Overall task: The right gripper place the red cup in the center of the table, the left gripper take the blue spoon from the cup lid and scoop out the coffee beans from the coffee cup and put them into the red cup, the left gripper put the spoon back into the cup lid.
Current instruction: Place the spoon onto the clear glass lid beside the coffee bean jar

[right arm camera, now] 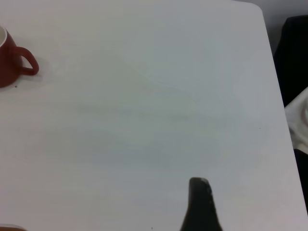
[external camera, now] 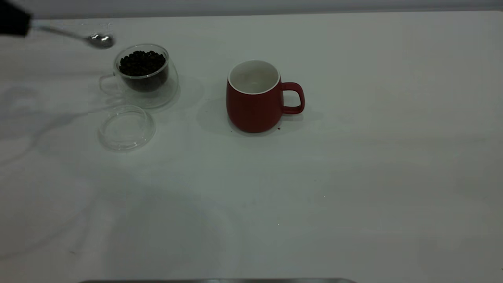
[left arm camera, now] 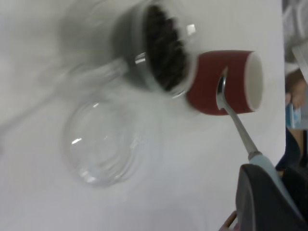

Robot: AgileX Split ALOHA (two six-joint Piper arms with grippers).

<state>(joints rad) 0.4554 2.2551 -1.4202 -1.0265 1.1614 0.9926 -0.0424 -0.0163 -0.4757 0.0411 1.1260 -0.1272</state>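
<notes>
The red cup point(external camera: 255, 98) stands upright and empty near the middle of the table point(external camera: 314, 188), handle to the right. The coffee cup point(external camera: 143, 74) stands at the back left, full of coffee beans point(external camera: 141, 63). The cup lid point(external camera: 126, 127) lies empty in front of it. My left gripper point(external camera: 13, 17) is at the far back-left corner, shut on the pale handle of the blue spoon point(external camera: 101, 40). The spoon is held in the air, its empty bowl just behind and left of the coffee cup. In the left wrist view my left gripper point(left arm camera: 279, 185) clamps the spoon handle point(left arm camera: 264, 166). My right gripper point(right arm camera: 199, 202) is out of the exterior view, over bare table right of the red cup point(right arm camera: 9, 60).
A few dark specks lie on the table by the red cup's base point(external camera: 279, 128). The table's far edge runs just behind the coffee cup. A dark strip point(external camera: 216, 280) lines the front edge.
</notes>
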